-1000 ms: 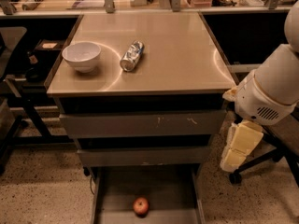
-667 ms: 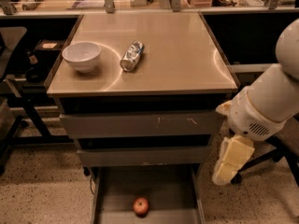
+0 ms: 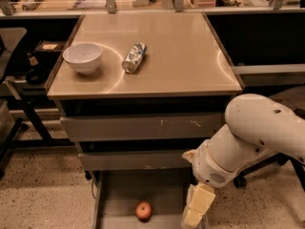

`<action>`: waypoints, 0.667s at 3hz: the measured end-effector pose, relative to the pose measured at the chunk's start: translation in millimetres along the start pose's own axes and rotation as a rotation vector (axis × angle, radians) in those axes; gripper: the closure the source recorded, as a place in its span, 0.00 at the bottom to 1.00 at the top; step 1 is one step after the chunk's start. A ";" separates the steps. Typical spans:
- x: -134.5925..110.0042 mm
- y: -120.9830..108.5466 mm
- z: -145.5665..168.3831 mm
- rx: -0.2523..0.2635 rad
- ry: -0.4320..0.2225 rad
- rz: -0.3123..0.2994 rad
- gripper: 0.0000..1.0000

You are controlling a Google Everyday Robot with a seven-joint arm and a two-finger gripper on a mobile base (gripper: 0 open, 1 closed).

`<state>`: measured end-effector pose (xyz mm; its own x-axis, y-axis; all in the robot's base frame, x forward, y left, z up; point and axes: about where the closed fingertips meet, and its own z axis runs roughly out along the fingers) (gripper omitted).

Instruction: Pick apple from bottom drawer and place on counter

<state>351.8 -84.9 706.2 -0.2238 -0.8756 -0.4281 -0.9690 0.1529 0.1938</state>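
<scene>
Down at six o'clock in your view, the small round red-orange apple (image 3: 143, 210) lies on the floor of the open deep grey metal bottom drawer (image 3: 118, 200). Your cream gripper (image 3: 197, 208) hangs at the apple's three o'clock, by the drawer's right edge; whether its jaws are released or clenched, you cannot tell.
</scene>
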 end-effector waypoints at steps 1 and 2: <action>0.0 0.0 0.0 0.000 0.000 0.000 0.00; 0.0 2.8 10.2 -0.005 -0.029 0.010 0.00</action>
<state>348.1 -79.8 697.8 -0.2367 -0.8602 -0.4516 -0.9662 0.1595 0.2026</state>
